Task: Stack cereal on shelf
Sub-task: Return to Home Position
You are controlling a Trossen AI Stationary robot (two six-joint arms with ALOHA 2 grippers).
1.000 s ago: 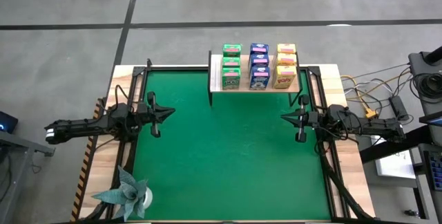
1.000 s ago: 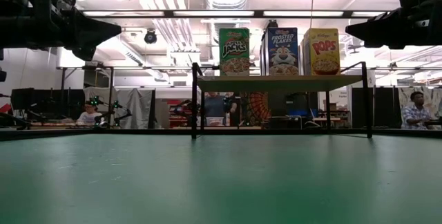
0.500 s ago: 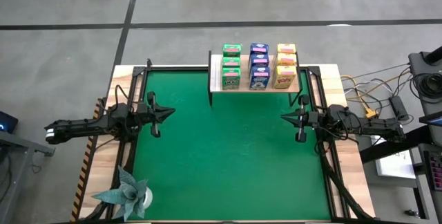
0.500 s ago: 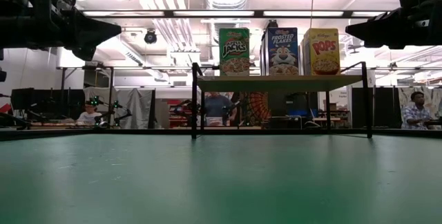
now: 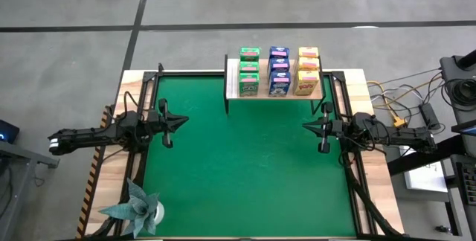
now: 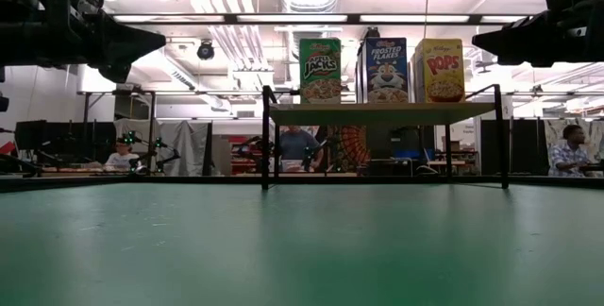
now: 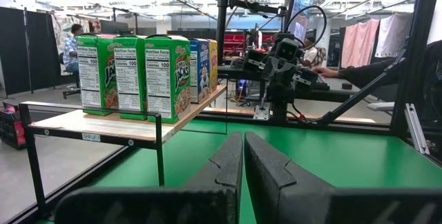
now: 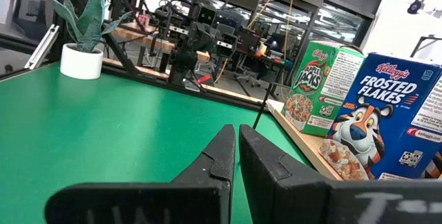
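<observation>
9 cereal boxes stand colour-sorted on the shelf, upper centre; left end effector and right end effector hover mid-frame, narrow and empty, likely because stacking is finished.

Bright ceiling lights — glare overhead

- Cereal boxes: printed cardboard, smooth, with a slight sheen.
- Shelf at 12 o'clock: pale wood plank, matt, on thin black metal legs.
- Mat: green, matt, finely textured.
- Bench: light bare wood rim.
- Fingers: dark matt plastic.
- Plant at 7 o'clock: thick, fleshy green leaves; its pot is smooth and white.
</observation>
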